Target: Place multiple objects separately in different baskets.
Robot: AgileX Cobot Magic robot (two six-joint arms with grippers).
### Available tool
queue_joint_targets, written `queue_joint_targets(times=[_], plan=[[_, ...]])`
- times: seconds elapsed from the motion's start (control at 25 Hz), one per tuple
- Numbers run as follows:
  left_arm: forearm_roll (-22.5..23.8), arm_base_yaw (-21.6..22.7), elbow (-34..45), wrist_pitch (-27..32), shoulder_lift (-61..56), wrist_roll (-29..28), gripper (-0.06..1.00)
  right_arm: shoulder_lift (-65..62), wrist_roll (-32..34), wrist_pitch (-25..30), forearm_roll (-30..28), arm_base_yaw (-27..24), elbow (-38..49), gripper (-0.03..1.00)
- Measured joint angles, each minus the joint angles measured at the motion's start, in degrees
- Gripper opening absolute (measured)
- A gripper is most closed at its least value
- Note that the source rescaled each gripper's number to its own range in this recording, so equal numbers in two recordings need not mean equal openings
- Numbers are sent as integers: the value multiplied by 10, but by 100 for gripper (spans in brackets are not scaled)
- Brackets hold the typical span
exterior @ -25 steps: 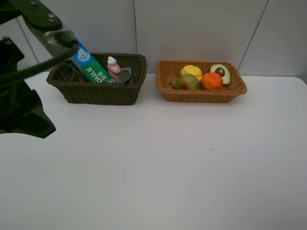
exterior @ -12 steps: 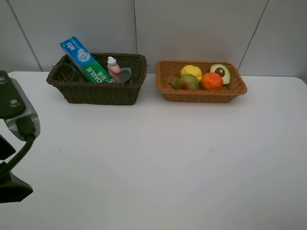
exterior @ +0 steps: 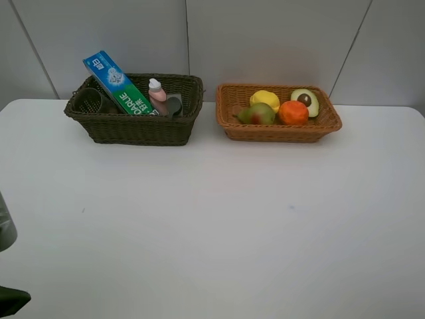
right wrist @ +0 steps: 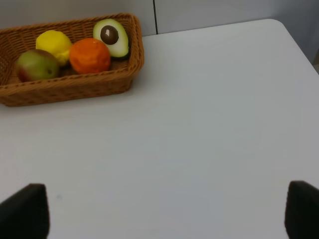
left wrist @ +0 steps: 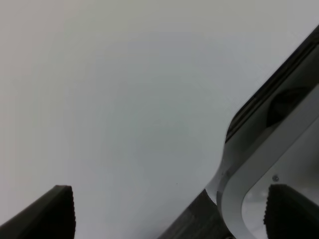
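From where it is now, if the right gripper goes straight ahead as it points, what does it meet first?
Probably only the bare white table. The right gripper is open; the tan basket lies off to one side, though depth is hard to judge.

Two baskets stand side by side at the back of the table (exterior: pixel 212 232), near the wall (exterior: pixel 265 40), with a small gap between them. The deeper basket (exterior: pixel 136 126) is on the left. In it the cup (exterior: pixel 87 100) sits at the left end, the toothpaste box (exterior: pixel 118 84) leans beside it with its upper end above the rim, the small bottle (exterior: pixel 157 92) stands right of the box, and a dark, round-headed thing lies just right of that. The shallower basket (exterior: pixel 279 129) is on the right. It holds the pear (exterior: pixel 256 113) at left, the lemon (exterior: pixel 265 100) behind it, the orange (exterior: pixel 293 112) to the right, and the avocado half (exterior: pixel 306 102) at the back right, touching the orange.
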Motion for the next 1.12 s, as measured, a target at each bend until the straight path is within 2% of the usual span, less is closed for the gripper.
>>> queue_joint_targets(times=[0.2, 0.44, 0.56, 0.76, 1.12], plan=[[8, 0, 17, 25, -69, -7, 100, 0, 0, 0, 0, 0, 0, 100], [17, 1, 18, 26, -163, -16, 100, 0, 0, 0, 0, 0, 0, 100], [27, 16, 18, 27, -200, -31, 100, 0, 0, 0, 0, 0, 0, 100], [34, 81, 19, 27, -232, -46, 100, 0, 0, 0, 0, 0, 0, 100], [32, 237, 20, 27, -295, -60, 100, 0, 0, 0, 0, 0, 0, 100]])
